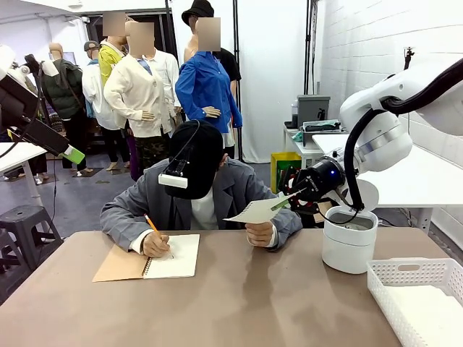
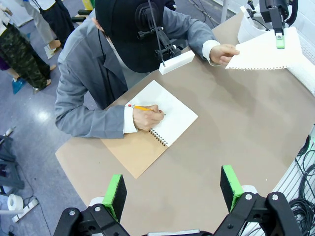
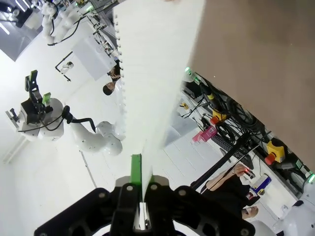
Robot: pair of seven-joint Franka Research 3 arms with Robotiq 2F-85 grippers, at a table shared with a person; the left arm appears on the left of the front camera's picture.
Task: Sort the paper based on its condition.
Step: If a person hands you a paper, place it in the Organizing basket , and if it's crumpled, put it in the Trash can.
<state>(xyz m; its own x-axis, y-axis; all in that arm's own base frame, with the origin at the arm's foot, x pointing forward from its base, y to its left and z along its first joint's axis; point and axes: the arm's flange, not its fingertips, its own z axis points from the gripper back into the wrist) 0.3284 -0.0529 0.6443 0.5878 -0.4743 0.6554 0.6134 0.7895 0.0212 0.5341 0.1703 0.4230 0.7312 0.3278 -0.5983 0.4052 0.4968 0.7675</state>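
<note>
A flat white sheet of paper (image 1: 258,210) with a perforated edge hangs above the table's far side. The person's hand (image 1: 260,233) holds it from below, and my right gripper (image 1: 286,202) is shut on its right edge. In the right wrist view the paper (image 3: 157,73) rises from between my right gripper's (image 3: 141,173) closed green pads. From above, the left wrist view shows the paper (image 2: 263,51), the hand (image 2: 224,53) and the right gripper (image 2: 280,41). My left gripper (image 2: 173,191) is open and holds nothing, high above the near left of the table; it also sits up at the left (image 1: 71,153).
The person writes with a pencil (image 1: 150,223) in an open brown-covered spiral notebook (image 1: 148,258). A white round bin (image 1: 349,239) stands at the right, just below my right arm. A white slotted basket (image 1: 405,271) sits at the near right corner.
</note>
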